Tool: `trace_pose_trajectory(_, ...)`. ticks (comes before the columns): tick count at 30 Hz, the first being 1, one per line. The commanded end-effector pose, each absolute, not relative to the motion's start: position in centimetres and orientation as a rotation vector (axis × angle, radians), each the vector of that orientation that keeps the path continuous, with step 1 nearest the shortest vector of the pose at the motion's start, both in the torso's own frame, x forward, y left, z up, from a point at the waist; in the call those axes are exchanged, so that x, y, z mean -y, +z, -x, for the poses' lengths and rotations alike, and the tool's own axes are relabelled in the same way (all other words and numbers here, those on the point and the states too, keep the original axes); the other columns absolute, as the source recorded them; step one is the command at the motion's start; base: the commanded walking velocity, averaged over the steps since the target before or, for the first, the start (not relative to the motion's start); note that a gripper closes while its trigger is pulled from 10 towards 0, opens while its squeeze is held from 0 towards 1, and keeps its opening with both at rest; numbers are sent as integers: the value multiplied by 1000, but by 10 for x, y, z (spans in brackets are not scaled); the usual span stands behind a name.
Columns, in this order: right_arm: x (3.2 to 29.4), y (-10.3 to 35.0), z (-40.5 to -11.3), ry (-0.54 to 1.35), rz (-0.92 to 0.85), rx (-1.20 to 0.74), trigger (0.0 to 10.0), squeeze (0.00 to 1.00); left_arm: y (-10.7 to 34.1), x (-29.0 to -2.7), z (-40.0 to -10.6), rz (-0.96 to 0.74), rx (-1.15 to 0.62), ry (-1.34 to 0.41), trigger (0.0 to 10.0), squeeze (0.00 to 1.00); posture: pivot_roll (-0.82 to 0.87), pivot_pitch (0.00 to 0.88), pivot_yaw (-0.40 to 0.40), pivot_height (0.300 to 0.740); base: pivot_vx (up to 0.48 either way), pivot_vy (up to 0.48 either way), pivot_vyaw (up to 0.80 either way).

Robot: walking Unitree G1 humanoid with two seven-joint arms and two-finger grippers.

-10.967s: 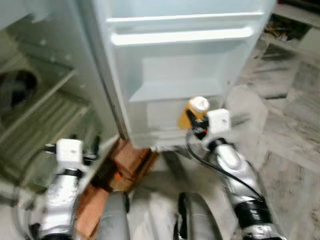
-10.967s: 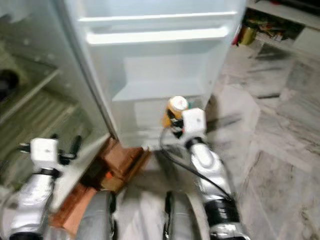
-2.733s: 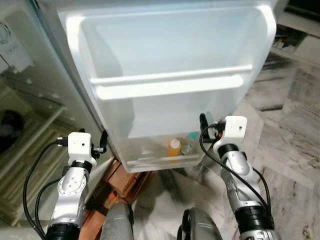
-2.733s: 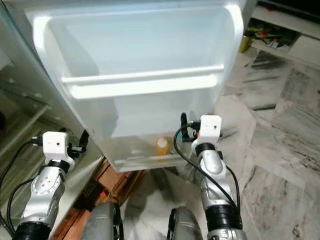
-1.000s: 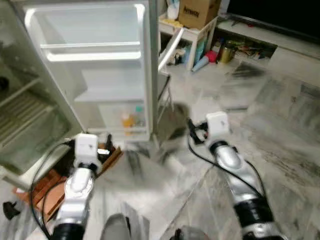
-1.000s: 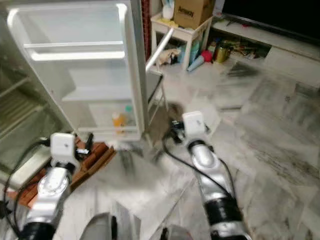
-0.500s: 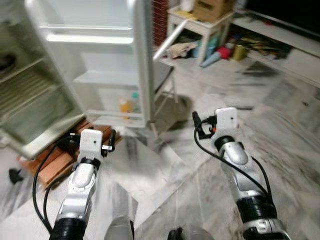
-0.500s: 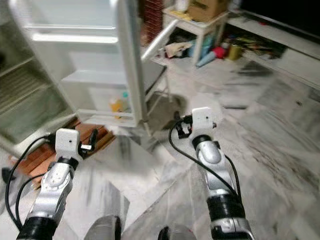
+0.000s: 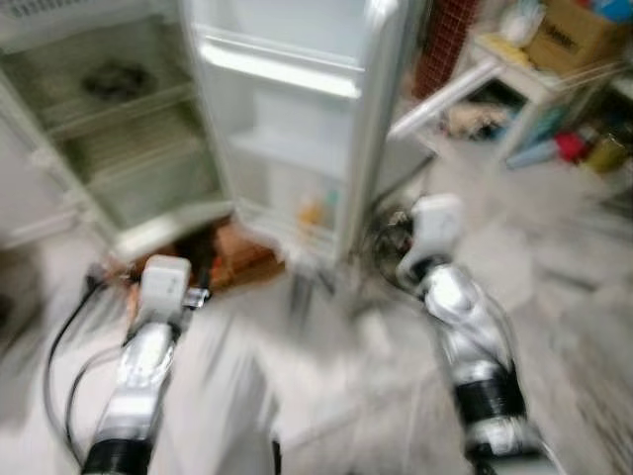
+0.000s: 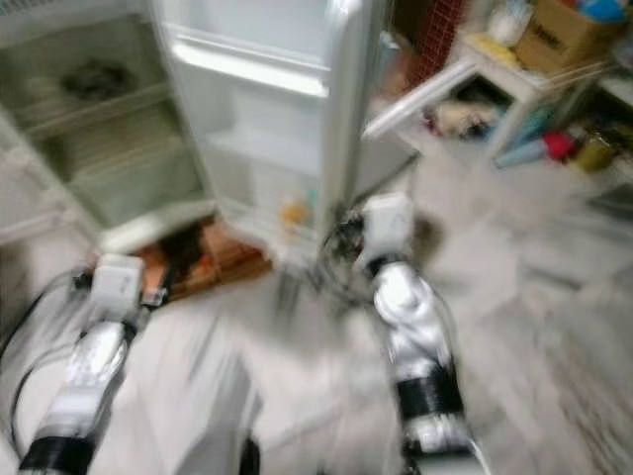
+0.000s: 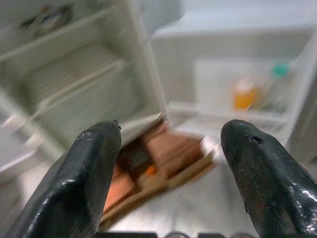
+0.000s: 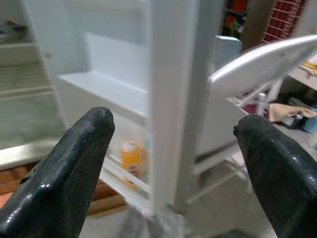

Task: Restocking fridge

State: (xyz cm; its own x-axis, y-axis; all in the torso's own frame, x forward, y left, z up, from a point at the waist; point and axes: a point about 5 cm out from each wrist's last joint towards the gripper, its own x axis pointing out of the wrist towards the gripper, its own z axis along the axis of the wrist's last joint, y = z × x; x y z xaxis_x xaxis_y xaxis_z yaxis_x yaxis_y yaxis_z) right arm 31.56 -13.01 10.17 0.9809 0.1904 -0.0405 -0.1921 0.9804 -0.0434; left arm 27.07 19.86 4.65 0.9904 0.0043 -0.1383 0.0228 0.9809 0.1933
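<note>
The white fridge stands open, its door [image 9: 297, 109] swung out toward me. An orange bottle [image 9: 310, 212] stands in the door's bottom shelf beside a green-capped bottle [image 11: 277, 79]. The orange bottle [image 12: 131, 156] sits just behind the door's edge in the right wrist view. My left gripper [image 11: 171, 134] is open and empty, low in front of the fridge body. Near the door's outer edge my right gripper [image 12: 173, 124] is also open and empty. The head views are blurred.
Wire shelves [image 9: 129, 148] fill the fridge body on the left. Brown wooden blocks [image 9: 242, 259] lie on the floor under its front. A slanted white board [image 9: 445, 94] and a white table with a cardboard box [image 9: 569, 30] stand to the right on marble floor.
Earlier my right gripper held the orange bottle at the door; now the bottle stands in the door shelf and the gripper is empty. The view has pulled back from the fridge and keeps swinging.
</note>
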Motion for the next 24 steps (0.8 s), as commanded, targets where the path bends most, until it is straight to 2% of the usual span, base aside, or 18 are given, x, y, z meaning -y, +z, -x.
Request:
trace_pose_trajectory(1,144,99,-315,160,47,-45,10000,0,48,-191,-273,-192,-129,-25,10000,0,53,75,-16,740,412,-240,0)
trace_pose_trajectory(9,139,99,-312,209,63,-25,10000,0,46,-193,-272,-182,-135,-9,10000,0,54,69,-8,740,412,-241,0)
trace_pose_trajectory(20,134,97,-309,246,85,-5,10000,0,43,-192,-270,-167,-151,-10,10000,0,50,65,-3,740,406,-251,792)
trace_pose_trajectory(24,133,98,-311,249,72,-4,10000,0,44,-191,-272,-165,-147,-12,10000,0,53,75,-8,740,262,0,228)
